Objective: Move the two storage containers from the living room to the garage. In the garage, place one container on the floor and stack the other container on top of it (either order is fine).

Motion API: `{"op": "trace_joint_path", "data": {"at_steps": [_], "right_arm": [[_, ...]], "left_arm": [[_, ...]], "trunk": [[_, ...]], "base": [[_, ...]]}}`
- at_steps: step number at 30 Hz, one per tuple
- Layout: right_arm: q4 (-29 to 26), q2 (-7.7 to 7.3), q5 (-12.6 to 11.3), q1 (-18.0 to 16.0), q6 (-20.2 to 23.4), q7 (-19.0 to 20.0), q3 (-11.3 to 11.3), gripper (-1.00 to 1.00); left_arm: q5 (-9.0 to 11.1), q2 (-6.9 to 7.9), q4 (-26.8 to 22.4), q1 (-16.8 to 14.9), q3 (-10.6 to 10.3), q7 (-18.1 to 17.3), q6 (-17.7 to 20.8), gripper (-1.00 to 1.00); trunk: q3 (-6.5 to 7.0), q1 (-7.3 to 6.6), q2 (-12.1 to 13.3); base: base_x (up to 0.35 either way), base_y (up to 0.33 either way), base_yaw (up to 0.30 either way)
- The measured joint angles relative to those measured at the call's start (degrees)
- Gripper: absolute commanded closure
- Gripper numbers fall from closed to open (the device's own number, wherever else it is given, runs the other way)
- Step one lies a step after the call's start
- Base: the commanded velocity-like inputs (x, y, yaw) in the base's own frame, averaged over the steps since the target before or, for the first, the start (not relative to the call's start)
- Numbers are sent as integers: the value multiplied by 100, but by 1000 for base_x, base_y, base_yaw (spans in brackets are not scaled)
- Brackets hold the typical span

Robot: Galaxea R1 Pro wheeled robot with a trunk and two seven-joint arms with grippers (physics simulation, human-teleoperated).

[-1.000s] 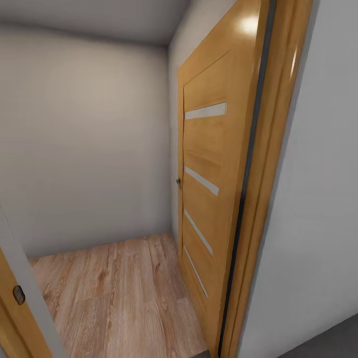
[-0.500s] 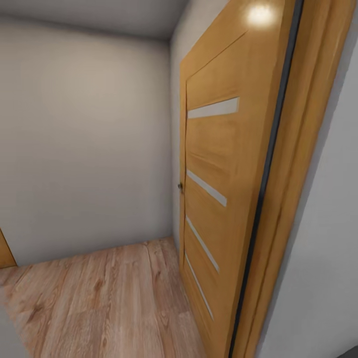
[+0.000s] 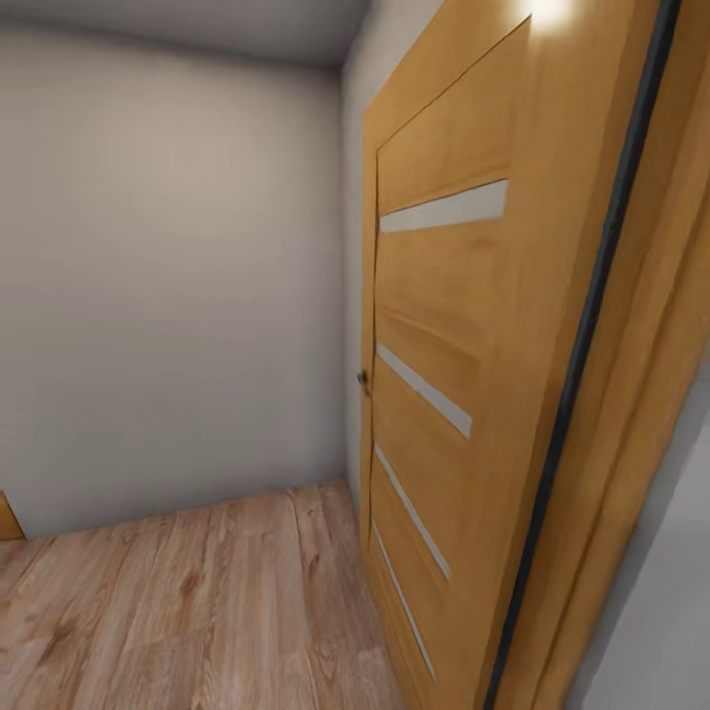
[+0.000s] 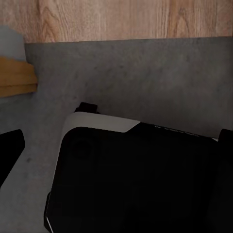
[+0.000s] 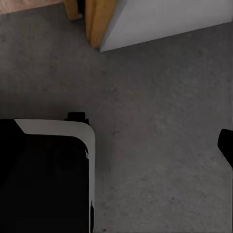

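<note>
Black-and-white robot base below both wrist cameras, one dark finger tip at frame edge — grip state unclear

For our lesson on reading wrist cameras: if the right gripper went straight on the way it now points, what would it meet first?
Most likely the dark grey concrete floor. The right wrist view looks down along the gripper onto bare concrete, with nothing in between as far as the picture shows. The robot's base lies off to one side.

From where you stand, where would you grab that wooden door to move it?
Probably the small dark knob at the door's far edge, about halfway up, approached head-on toward the door's face. It is the one part that sticks out; the rest is flat panels and pale strips.
</note>
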Motion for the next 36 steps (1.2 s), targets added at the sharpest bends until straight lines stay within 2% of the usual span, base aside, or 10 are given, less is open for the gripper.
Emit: {"op": "trace_joint_path", "data": {"at_steps": [27, 36], "right_arm": [[0, 5, 0, 0, 1, 5, 7, -100], [0, -2, 0, 1, 1, 7, 7, -100]], "left_arm": [[-7, -4, -2, 0, 4, 0, 0, -100], [-19, -12, 0, 0, 0, 1, 0, -100]], "trunk": [[0, 0, 0], [0, -1, -1]], "base": [[4, 0, 260], [45, 0, 46]]}}
